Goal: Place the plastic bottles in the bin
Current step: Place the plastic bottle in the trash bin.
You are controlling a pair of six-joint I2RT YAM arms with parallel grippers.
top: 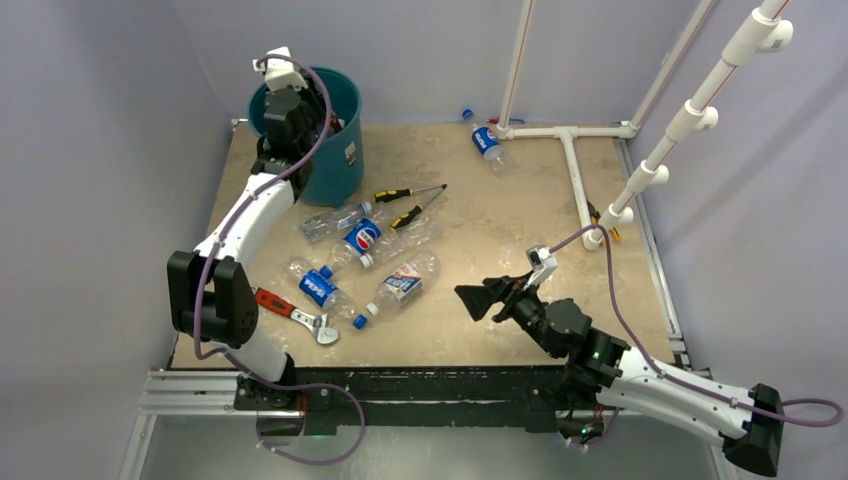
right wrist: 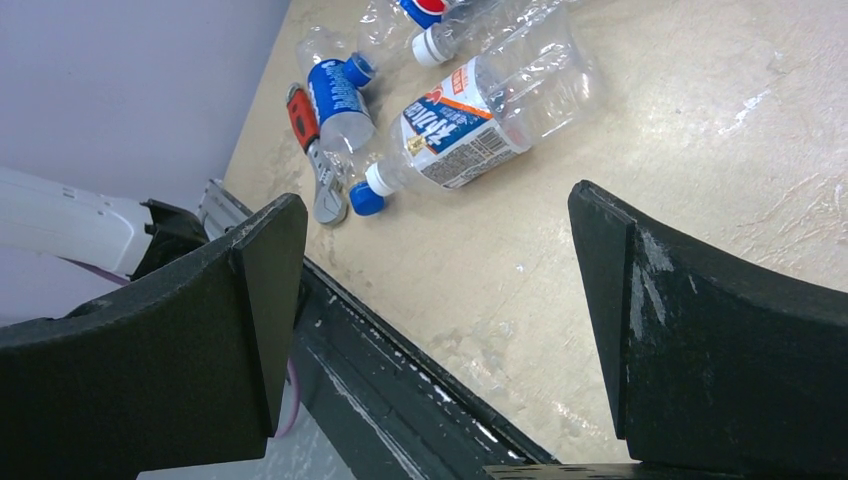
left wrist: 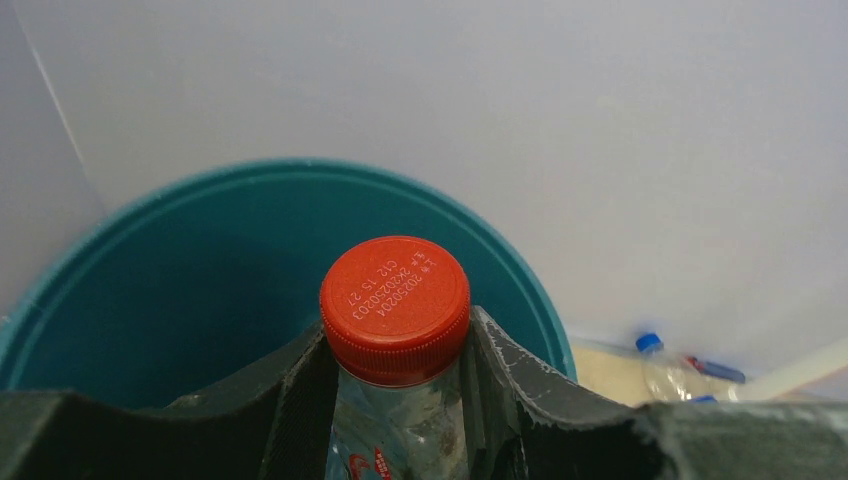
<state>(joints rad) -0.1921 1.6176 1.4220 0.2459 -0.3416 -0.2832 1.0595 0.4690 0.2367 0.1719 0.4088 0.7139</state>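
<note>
Robotics lab test cell. Closed in by plain lavender wall panels [top: 100, 120] on three sides. Beige counter [top: 500, 230] fronted by an aluminium rail [top: 190, 392], with two robot arms [top: 250, 215] bolted side by side. White PVC pipe frame [top: 572, 165] at the back right. Purple cables [top: 810, 404] trailing off the arms. Staged scatter of plastic bottles [top: 405, 282], screwdrivers [top: 410, 192] and a wrench [top: 295, 312].

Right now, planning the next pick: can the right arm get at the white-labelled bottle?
Probably yes: the right gripper is open and empty, and only bare table lies between it and the bottle.
</note>
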